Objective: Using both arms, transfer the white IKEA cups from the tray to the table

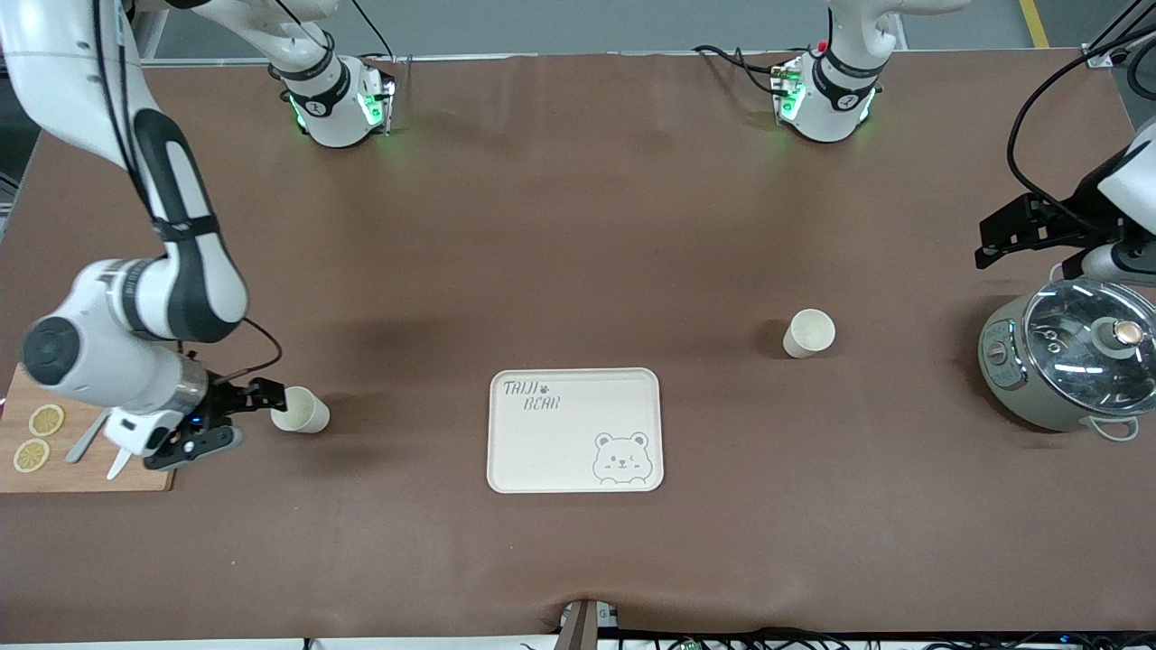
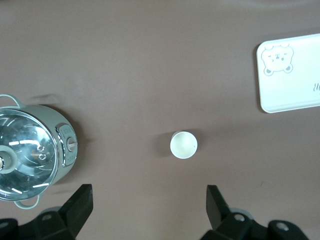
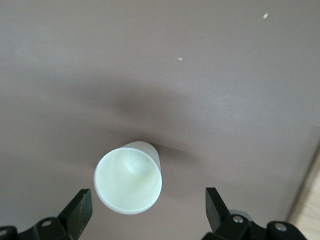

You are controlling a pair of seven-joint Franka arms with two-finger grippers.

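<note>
Two white IKEA cups stand upright on the brown table. One cup (image 1: pixel 301 411) is toward the right arm's end, beside the bear tray (image 1: pixel 560 451). My right gripper (image 1: pixel 248 417) is open and low, right next to this cup. In the right wrist view the cup (image 3: pixel 128 177) sits just ahead of the open gripper (image 3: pixel 148 196), closer to one finger. The other cup (image 1: pixel 809 332) is toward the left arm's end. My left gripper (image 1: pixel 993 239) is open and empty, high over the table near the pot; its wrist view shows that cup (image 2: pixel 183 145) far below the gripper (image 2: pixel 148 195).
A grey cooker pot with a glass lid (image 1: pixel 1070 352) stands at the left arm's end, also in the left wrist view (image 2: pixel 30 150). A wooden board (image 1: pixel 90 474) with lemon slices and a knife lies at the right arm's end. The tray shows in the left wrist view (image 2: pixel 295 75).
</note>
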